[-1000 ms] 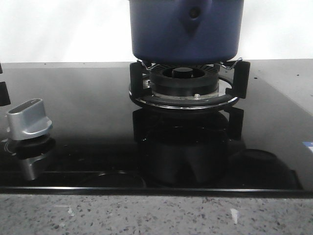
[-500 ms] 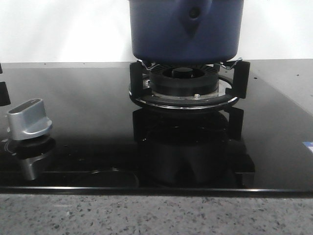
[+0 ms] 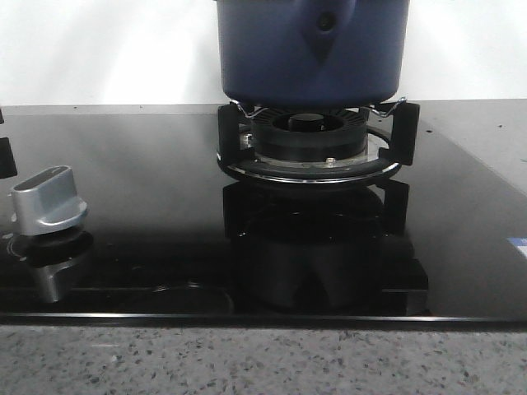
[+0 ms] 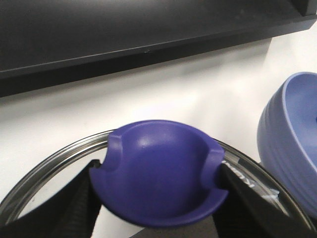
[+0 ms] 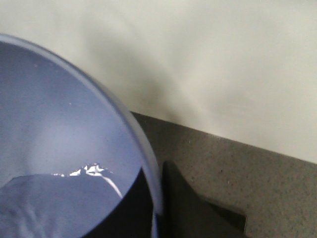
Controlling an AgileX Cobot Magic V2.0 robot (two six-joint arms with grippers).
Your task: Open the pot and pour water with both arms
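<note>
The dark-blue pot (image 3: 313,49) stands on the burner (image 3: 309,136) at the back centre; its top is cut off by the front view's edge. Neither gripper shows in that view. My left gripper (image 4: 158,173) is shut on the dark-blue knob (image 4: 158,148) of a glass lid with a steel rim (image 4: 49,163), held in front of a white wall. My right gripper (image 5: 158,196) is shut on the rim of a light-blue bowl (image 5: 49,124), one finger inside and one finger (image 5: 188,208) outside. Water (image 5: 39,208) lies in the bowl.
A silver knob (image 3: 49,197) sits on the black glass hob (image 3: 148,164) at the left. A speckled stone counter (image 3: 263,362) runs along the front. A light-blue ribbed bowl (image 4: 292,144) shows beside the lid. A dark shelf (image 4: 124,34) hangs above the white wall.
The pot and the silver knob have not moved. Only the dark reflections near the hob's front edge have shifted.
</note>
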